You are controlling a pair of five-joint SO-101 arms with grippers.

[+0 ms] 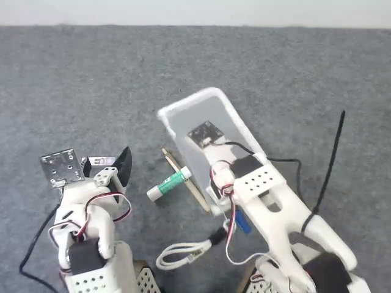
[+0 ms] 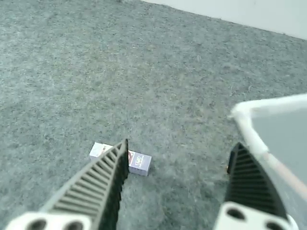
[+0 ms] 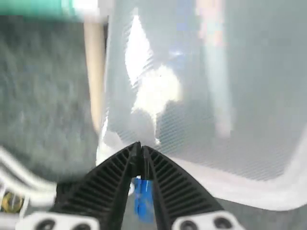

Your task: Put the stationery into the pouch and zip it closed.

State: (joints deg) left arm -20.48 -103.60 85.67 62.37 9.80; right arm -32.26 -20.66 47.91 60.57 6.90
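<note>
The translucent white pouch (image 1: 204, 119) (image 3: 201, 96) (image 2: 283, 129) lies flat mid-table. My right gripper (image 1: 227, 194) (image 3: 141, 148) is at its near end, shut, with a blue tab (image 3: 142, 199) (image 1: 242, 221) on the carpet below its fingers. Left of the pouch lie a green-and-white glue stick (image 1: 169, 183) (image 3: 38, 7) and a wooden pencil (image 1: 186, 180) (image 3: 94, 72). My left gripper (image 1: 113, 168) (image 2: 177, 158) hangs open over the carpet with nothing in it. A small white eraser (image 2: 121, 159) lies just past one fingertip.
A looped white cable (image 1: 183, 251) (image 3: 14, 167) lies on the grey carpet (image 1: 91, 79) between the two arm bases. A black cable (image 1: 330, 165) rises beside the right arm. A pale wall edge runs along the far side.
</note>
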